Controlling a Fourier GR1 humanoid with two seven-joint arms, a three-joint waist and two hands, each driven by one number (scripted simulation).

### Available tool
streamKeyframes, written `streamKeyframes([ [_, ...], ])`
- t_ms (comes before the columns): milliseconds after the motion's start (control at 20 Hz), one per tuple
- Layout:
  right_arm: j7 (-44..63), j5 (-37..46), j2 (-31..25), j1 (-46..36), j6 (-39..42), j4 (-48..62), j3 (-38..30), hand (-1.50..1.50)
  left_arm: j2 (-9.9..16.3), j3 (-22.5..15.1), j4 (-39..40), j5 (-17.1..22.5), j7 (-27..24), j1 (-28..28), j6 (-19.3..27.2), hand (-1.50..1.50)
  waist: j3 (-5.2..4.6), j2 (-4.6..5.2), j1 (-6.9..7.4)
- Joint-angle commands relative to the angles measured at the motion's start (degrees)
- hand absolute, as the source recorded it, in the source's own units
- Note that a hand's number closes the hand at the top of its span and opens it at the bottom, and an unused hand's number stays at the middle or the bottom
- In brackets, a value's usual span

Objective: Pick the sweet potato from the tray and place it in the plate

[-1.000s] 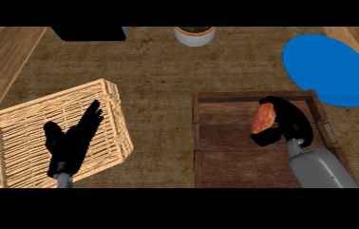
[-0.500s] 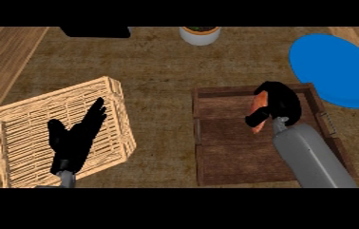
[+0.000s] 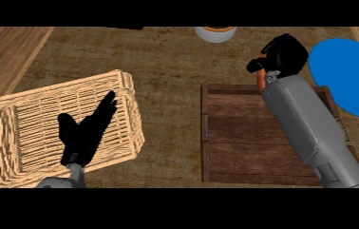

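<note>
Lifting away from the wooden tray (image 3: pixel 263 147), the right robot hand (image 3: pixel 284 54) has moved up and toward the blue plate (image 3: pixel 338 73) since a moment ago, fingers curled round the sweet potato (image 3: pixel 261 79). So the pick looks done and the carry is under way. Only an orange sliver of the potato shows under the hand. The plate is cut off at the edge. The left robot hand (image 3: pixel 85 130) rests spread over the wicker basket (image 3: pixel 42 107).
</note>
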Motion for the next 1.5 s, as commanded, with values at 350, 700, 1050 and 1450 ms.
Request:
streamKeyframes([
  [350, 13.20, 17.42, 0.07, -9.60, -24.28, 11.45, -8.27, 1.50, -1.45, 0.35, 3.14, 0.12, 1.29, 0.62, 0.59, 0.00, -0.39, 0.31, -1.97],
  [700, 11.59, 21.98, -0.02, -8.13, -38.09, 13.50, -16.64, 1.50, -2.73, -0.08, 2.65, -0.78, -0.14, 3.28, 1.36, 0.00, -0.33, -0.07, -3.15],
  [1050, 9.04, 28.72, -5.85, -4.48, -45.47, 20.80, -24.36, 1.50, -2.91, 1.00, 1.57, -0.84, 1.00, 2.95, 1.87, 0.00, -0.31, -0.31, -3.94],
  [1450, 4.59, 27.17, -11.18, -1.53, -53.53, 26.88, -31.08, 1.50, -3.26, 1.70, 3.98, -0.74, -0.93, 2.73, 0.53, 0.00, -0.19, -0.07, -3.82],
])
